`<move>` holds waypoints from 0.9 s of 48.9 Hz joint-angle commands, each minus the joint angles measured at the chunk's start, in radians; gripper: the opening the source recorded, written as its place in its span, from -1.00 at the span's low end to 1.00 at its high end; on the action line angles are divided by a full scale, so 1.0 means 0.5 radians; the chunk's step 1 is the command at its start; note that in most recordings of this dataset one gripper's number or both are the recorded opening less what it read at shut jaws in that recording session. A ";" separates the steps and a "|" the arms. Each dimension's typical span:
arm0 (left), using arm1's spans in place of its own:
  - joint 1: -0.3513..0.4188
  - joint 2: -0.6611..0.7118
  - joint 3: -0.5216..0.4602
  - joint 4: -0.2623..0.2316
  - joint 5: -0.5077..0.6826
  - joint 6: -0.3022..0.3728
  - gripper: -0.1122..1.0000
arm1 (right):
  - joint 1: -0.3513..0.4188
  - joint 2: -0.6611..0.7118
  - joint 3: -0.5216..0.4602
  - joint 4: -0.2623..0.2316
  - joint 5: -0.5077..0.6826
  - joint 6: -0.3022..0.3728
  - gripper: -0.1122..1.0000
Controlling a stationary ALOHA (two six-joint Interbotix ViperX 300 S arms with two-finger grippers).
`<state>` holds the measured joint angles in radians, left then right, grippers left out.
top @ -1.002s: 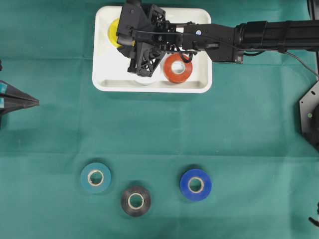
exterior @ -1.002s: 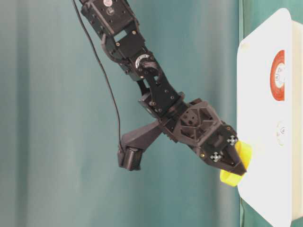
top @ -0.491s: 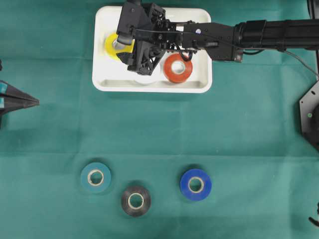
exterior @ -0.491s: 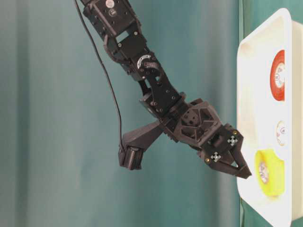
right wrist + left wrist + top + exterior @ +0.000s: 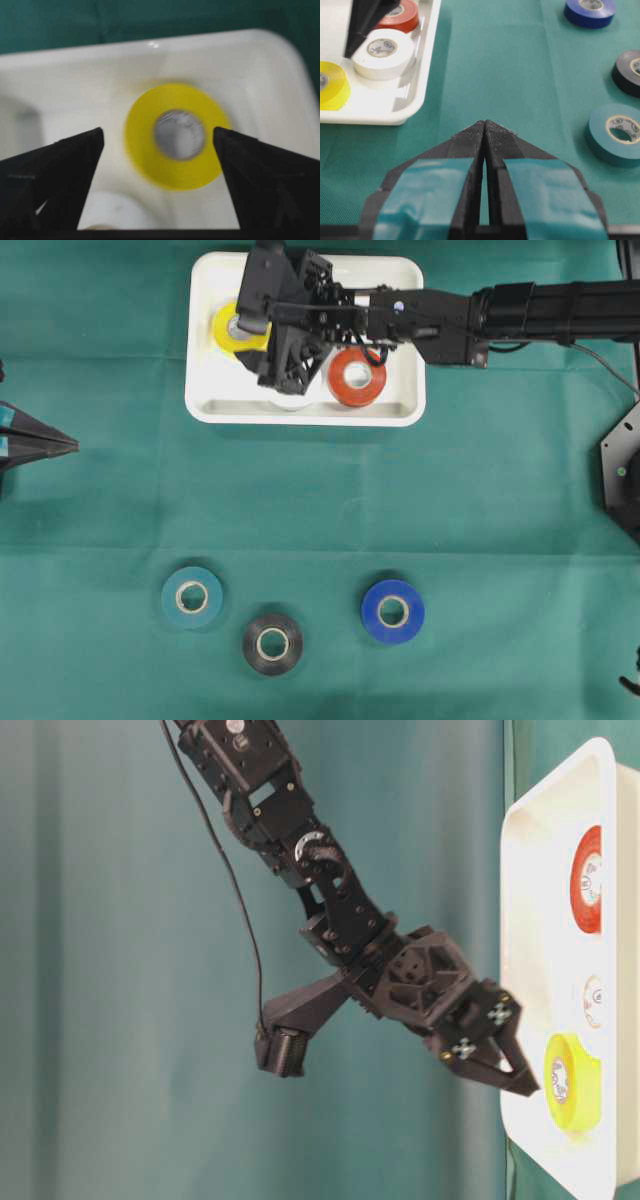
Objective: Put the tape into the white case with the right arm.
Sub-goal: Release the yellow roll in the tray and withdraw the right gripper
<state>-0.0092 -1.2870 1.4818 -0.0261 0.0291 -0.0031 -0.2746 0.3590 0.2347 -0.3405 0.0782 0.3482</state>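
Note:
The white case (image 5: 305, 412) sits at the back of the green table. A yellow tape (image 5: 228, 328) lies flat in its left end, with a white tape (image 5: 382, 52) and an orange tape (image 5: 358, 378) beside it. My right gripper (image 5: 262, 340) hovers over the case, open. In the right wrist view the yellow tape (image 5: 175, 136) lies free between and beyond the spread fingers (image 5: 60, 170). From table level the right gripper (image 5: 515, 1075) is just clear of the yellow tape (image 5: 572, 1082). My left gripper (image 5: 485, 125) is shut and empty at the table's left edge (image 5: 70, 444).
Three loose tapes lie on the cloth near the front: teal (image 5: 192, 596), black (image 5: 272, 643) and blue (image 5: 392, 611). The right arm (image 5: 540, 310) stretches in from the right over the case's right rim. A black mount (image 5: 622, 475) stands at the right edge.
A second ago the right gripper held the yellow tape at the case's rim. It has opened, and the tape now lies flat in the case. The gripper has barely moved.

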 commanded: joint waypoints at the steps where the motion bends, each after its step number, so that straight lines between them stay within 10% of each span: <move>1: 0.003 0.018 -0.018 -0.003 -0.009 0.000 -0.79 | 0.092 -0.114 0.009 -0.003 -0.018 0.003 0.30; 25: 0.006 0.015 -0.018 -0.003 -0.009 0.000 -0.79 | 0.534 -0.196 0.080 -0.003 -0.015 0.006 0.30; 44: 0.006 0.015 -0.018 -0.003 -0.009 0.000 -0.79 | 0.571 -0.196 0.083 -0.003 0.003 0.006 0.29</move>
<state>-0.0092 -1.2870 1.4818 -0.0261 0.0291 -0.0031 0.0138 0.3022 0.2853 -0.3390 0.0798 0.3497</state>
